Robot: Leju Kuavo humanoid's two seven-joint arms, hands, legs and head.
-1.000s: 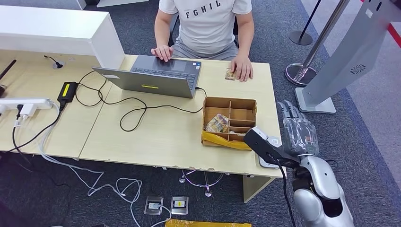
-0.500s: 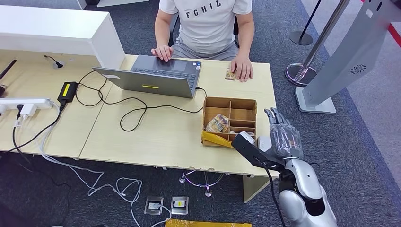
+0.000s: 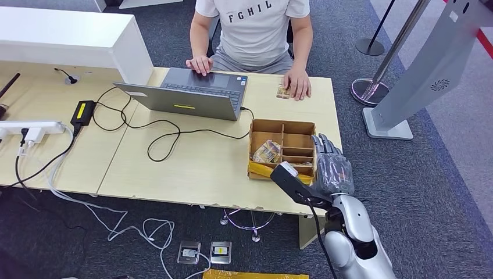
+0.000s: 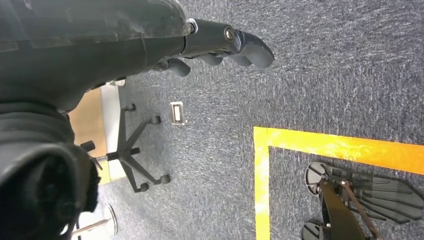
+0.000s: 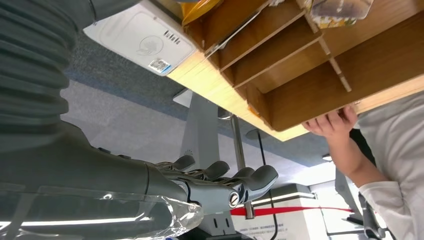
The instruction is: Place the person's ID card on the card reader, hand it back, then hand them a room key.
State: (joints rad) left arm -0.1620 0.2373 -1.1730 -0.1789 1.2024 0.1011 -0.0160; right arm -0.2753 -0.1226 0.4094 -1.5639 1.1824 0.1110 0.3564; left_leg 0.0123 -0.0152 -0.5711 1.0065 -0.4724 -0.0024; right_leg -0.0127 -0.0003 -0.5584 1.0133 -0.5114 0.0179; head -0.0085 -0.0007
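Head view: the right hand, fingers spread and holding nothing, hovers at the divided box's near right corner; the ID card lies ahead and to the left at the desk's far edge, under the person's hand. Left wrist view: the left hand hangs empty over carpet, so the right is nearer. Right wrist view: the card reader lies just beside the box.

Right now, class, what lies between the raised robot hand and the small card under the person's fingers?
In the head view, the right side of the brown divided box and, beyond it, bare pale wooden tabletop separate the right robot hand from the small card.
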